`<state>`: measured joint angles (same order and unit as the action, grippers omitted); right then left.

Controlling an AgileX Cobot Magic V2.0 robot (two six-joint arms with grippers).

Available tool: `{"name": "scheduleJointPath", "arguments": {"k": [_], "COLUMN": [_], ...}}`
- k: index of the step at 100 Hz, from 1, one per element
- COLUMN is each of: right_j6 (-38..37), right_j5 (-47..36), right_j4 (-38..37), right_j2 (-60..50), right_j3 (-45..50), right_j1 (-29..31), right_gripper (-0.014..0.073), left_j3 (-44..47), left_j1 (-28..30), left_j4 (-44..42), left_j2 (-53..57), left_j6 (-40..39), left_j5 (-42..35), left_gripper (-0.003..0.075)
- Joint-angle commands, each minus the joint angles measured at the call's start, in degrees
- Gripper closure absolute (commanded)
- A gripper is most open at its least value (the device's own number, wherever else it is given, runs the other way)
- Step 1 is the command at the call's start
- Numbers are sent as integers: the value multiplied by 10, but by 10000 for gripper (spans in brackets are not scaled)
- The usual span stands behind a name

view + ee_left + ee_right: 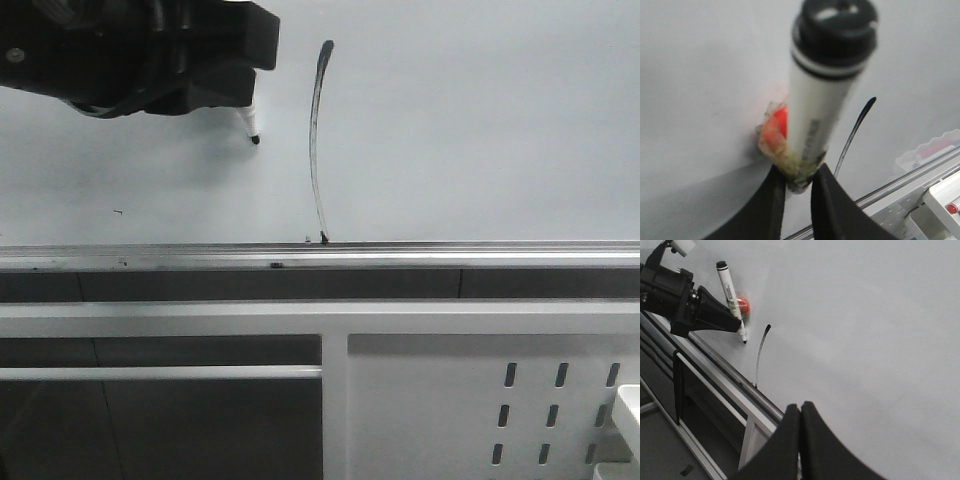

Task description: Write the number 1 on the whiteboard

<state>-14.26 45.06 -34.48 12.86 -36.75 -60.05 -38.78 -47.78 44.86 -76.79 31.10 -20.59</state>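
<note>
A tall, slightly curved black stroke, the number 1 point(316, 140), runs down the pale whiteboard point(480, 120) to its silver lower rail point(450, 252). It also shows in the wrist views as the number 1 point(852, 137) and the number 1 point(760, 357). My left gripper point(799, 177) is shut on a white marker pen point(817, 110) with a black end cap. The pen's black tip point(255, 139) hangs just left of the stroke's upper part, close to the board. My right gripper point(800, 407) is shut and holds nothing, over the whiteboard point(865, 315).
Below the rail stands a white metal frame point(330, 400) with a slotted perforated panel point(550, 410) at the lower right. A small dark speck point(118, 211) marks the board at the left. A red-orange lump point(776, 131) sits by the pen near the left fingers.
</note>
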Motion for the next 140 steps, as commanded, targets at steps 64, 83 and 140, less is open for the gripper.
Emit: {"name": "scheduleJointPath", "arguments": {"k": [64, 83, 140], "right_j6": [-3, -3, -4], "right_j5": [-10, -11, -49], "right_j4": [-15, -15, 11], "right_j2": [6, 6, 6], "right_j3": [-12, 3, 37], "right_j1": [-1, -1, -1], "right_gripper": [650, 650, 650], "left_j3": [-26, -26, -26], "left_j1": [2, 2, 17], "left_j4": [31, 34, 58], "left_j2": [11, 11, 13], "left_j6": [-6, -6, -6], "left_j5": [-72, -93, -102], "left_gripper": [402, 344, 218]}}
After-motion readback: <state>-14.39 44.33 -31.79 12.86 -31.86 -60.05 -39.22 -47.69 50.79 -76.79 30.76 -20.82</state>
